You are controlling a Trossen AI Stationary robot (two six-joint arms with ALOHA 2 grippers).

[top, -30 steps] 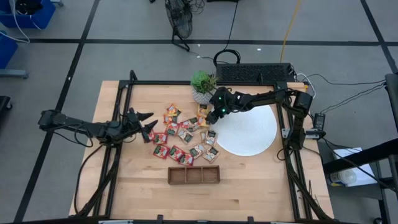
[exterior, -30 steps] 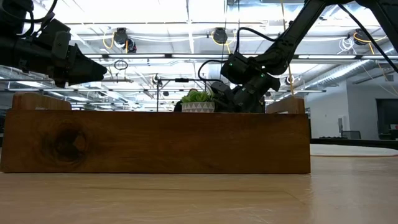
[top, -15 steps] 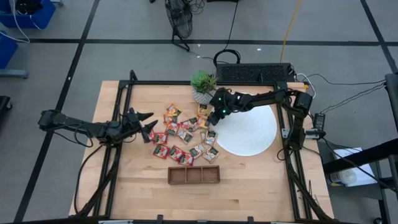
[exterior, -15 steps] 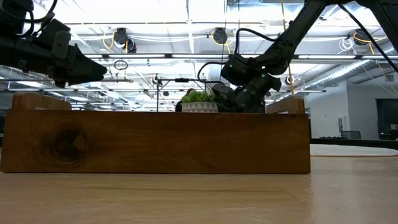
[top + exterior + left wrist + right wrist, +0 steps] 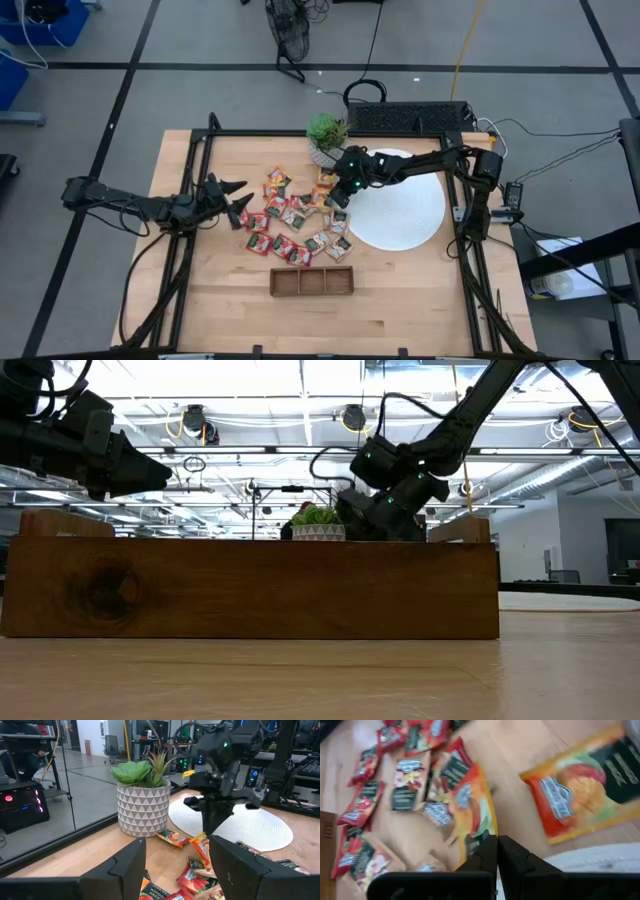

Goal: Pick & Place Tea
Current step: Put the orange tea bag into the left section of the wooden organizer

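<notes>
Landmark: white round mat (image 5: 400, 212), flat on the wooden table (image 5: 225, 270), toward its right side. Woven texture shows on it in the left wrist view.

Potted green plant (image 5: 325, 135) in a pale patterned pot, just beyond the mat's far left edge.

Brown wooden tray (image 5: 311, 282), three compartments, near the table's front edge, left of the mat and apart from it.

Dark keyboard-like unit (image 5: 410, 117) behind the mat at the table's back edge.

Floor fan (image 5: 287, 35) well beyond the mat, off the table.
</notes>
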